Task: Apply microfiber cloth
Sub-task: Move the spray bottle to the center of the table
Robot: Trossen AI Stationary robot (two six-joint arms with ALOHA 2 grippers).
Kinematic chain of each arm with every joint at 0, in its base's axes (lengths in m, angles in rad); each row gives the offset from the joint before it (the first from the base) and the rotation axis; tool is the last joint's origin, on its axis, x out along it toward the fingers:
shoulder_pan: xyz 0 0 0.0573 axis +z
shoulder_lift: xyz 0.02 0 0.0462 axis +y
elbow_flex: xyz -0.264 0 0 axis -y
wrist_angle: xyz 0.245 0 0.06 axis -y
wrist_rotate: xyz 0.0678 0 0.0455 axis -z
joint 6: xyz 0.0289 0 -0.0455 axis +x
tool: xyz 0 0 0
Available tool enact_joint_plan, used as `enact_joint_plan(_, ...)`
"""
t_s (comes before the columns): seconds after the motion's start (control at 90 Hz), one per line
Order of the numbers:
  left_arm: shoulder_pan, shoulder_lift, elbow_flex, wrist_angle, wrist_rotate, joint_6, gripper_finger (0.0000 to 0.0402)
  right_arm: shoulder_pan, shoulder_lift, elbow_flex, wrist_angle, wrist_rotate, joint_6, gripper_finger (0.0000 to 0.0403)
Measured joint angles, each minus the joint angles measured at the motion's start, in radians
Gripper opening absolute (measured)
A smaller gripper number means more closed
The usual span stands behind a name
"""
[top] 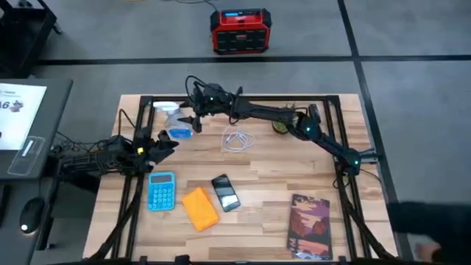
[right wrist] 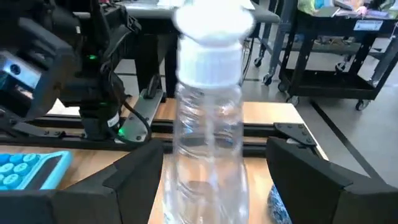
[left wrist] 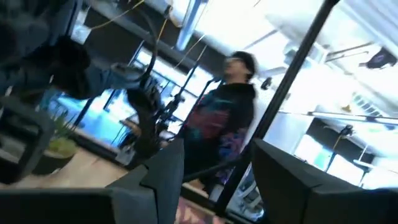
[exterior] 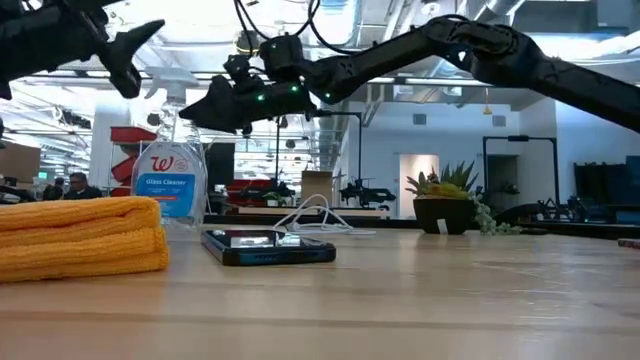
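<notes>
Wooden tabletop (top: 272, 177) w/ microfiber cloth (top: 199, 208); right end effector (top: 188, 119) released astride spray bottle (right wrist: 208, 124).

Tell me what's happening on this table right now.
The right tool is at the far left of the table, open around a glass cleaner spray bottle, its fingers on either side without closing. The left tool hangs open above the table's left edge, holding nothing. The orange cloth lies untouched at the near side, between the blue calculator and the phone.
</notes>
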Motion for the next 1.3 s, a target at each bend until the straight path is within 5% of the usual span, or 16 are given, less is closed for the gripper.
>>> enact_joint_plan(0.822,0.000,0.001,0.001,0.012,-0.001,-0.004,0.0162,0.001,0.099,0.001,0.141,-0.023,0.100,0.0265)
enact_joint_plan(1.3,0.000,0.001,0.000,0.010,-0.002,-0.008,0.0162,0.003,0.098,0.001,0.140,-0.022,0.153,0.0110)
